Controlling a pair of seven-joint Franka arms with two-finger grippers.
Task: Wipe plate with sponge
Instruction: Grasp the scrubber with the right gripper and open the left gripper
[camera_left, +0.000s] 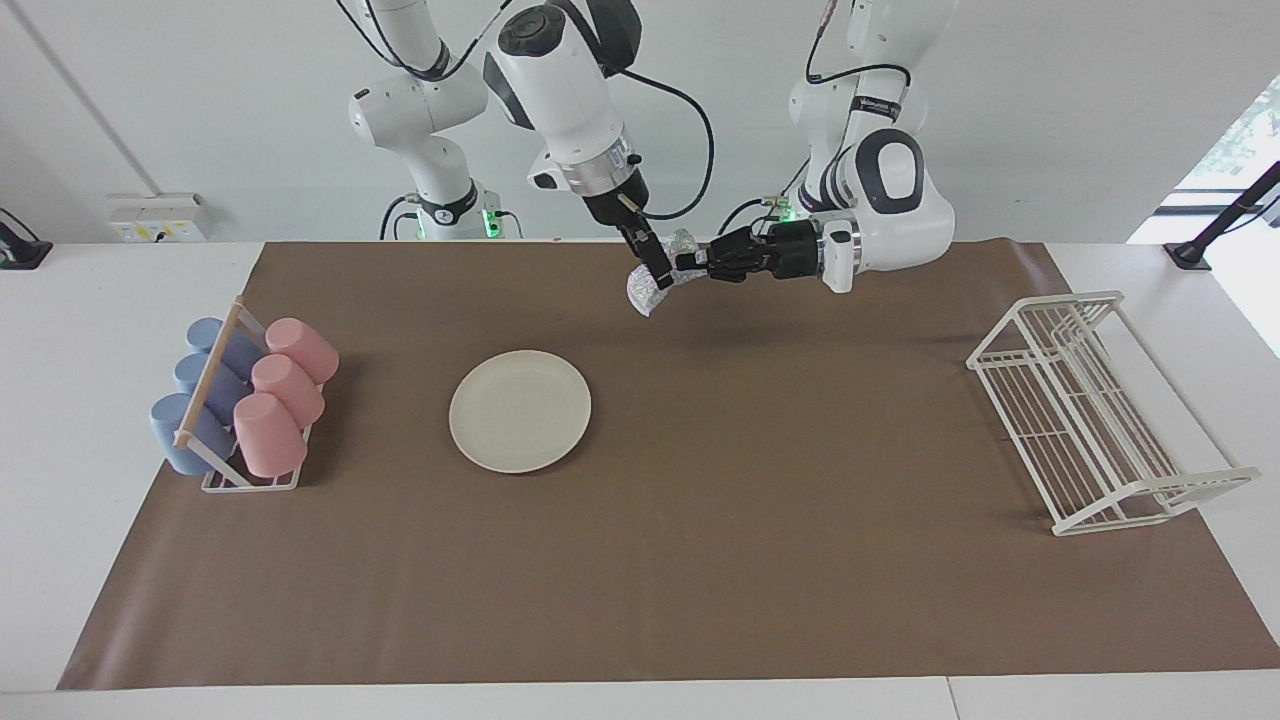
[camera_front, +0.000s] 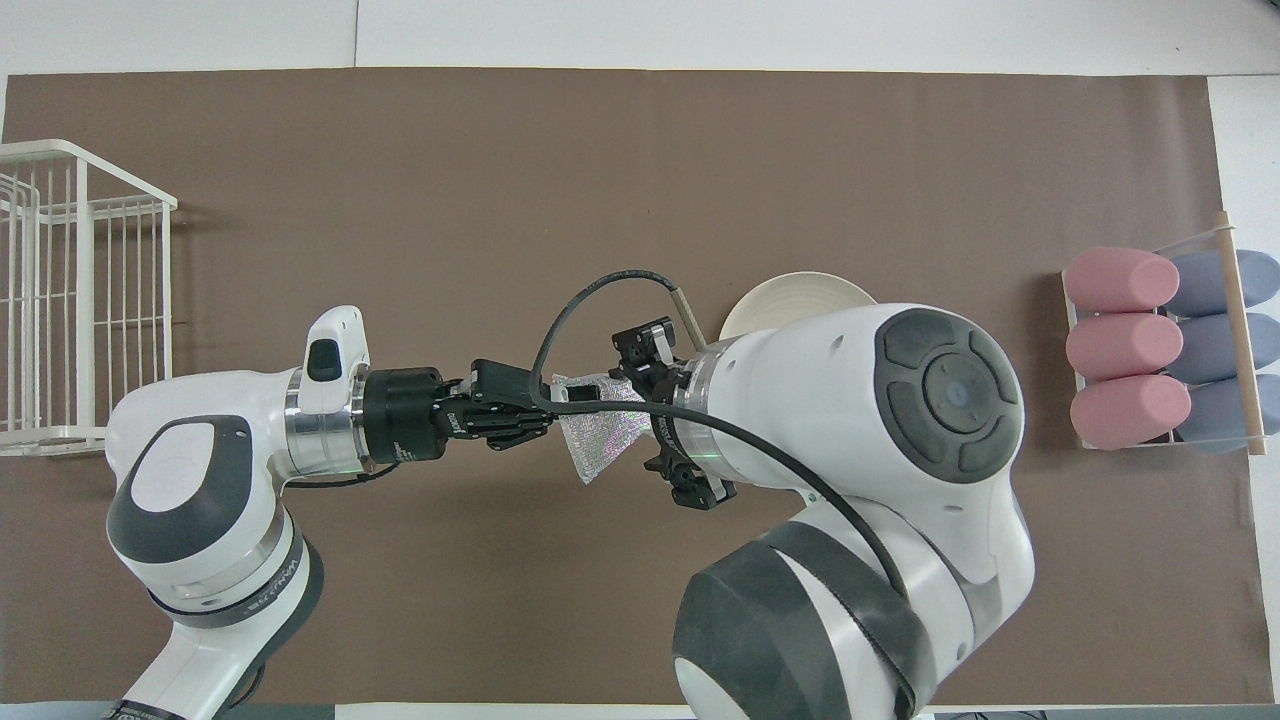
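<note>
The sponge (camera_left: 645, 292), a small glittery silver pad, hangs in the air over the brown mat near the robots' edge. Both grippers meet at it. My left gripper (camera_left: 688, 264) lies level and its fingertips pinch one edge of the pad. My right gripper (camera_left: 657, 268) points down and is still wide open around the pad. From overhead the sponge (camera_front: 600, 440) shows between the left gripper (camera_front: 548, 420) and the right gripper (camera_front: 645, 400). The cream-white plate (camera_left: 520, 410) lies flat on the mat toward the right arm's end. From overhead the plate (camera_front: 790, 295) is mostly hidden by my right arm.
A rack of pink and blue cups (camera_left: 245, 405) stands at the right arm's end of the mat. A white wire dish rack (camera_left: 1095, 410) stands at the left arm's end. The brown mat (camera_left: 700, 560) covers the table.
</note>
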